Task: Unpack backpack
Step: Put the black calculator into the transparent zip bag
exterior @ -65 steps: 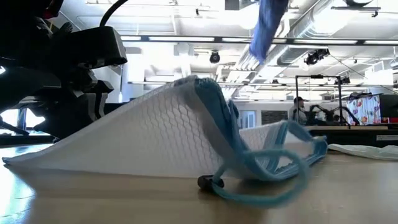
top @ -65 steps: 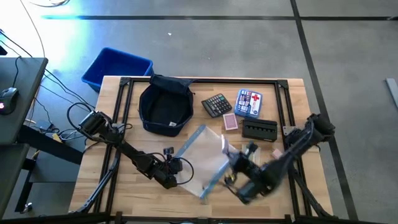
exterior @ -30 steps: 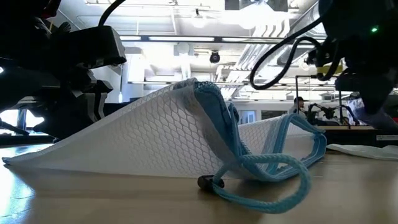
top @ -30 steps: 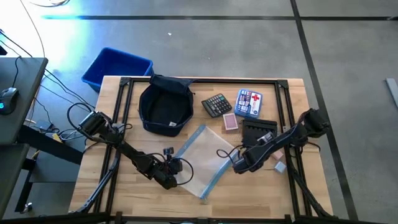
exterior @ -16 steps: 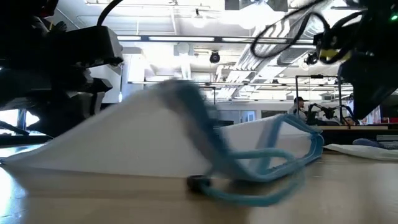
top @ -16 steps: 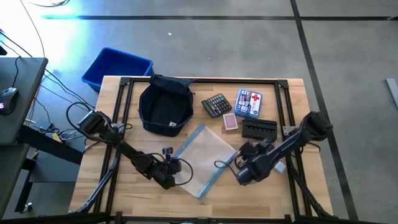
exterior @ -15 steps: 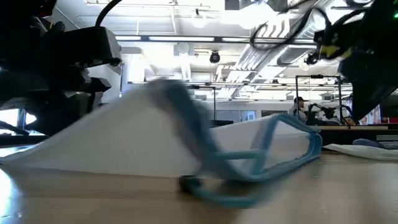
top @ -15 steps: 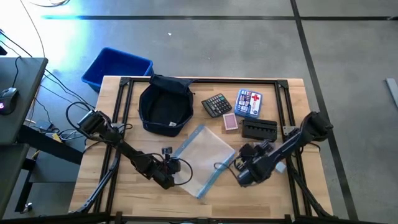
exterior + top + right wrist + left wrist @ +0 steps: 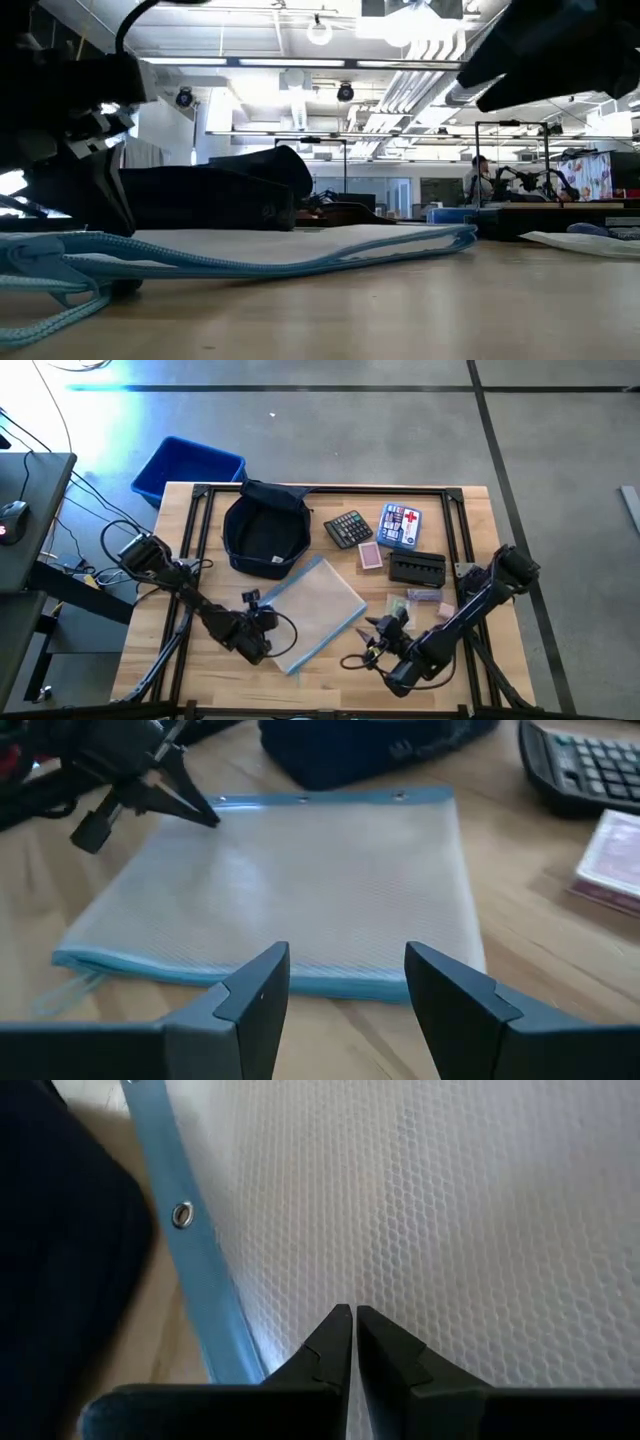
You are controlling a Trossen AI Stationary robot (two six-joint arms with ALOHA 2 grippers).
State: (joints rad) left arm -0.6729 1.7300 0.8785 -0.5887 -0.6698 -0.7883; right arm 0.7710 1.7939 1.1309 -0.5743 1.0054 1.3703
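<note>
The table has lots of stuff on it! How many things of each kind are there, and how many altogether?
Backpack: 1
Mesh pouch: 1
Calculator: 1
First-aid box: 1
Card pack: 1
Black case: 1
Small things near the right arm, too little to name: 3
Total: 9

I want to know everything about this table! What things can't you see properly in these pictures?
- Inside the backpack: high view, dark lining hides any contents.
- Small items near the black case: high view, too small to identify.
- Left gripper: left wrist view, only the patch of pouch right behind its shut fingers is hidden.
</note>
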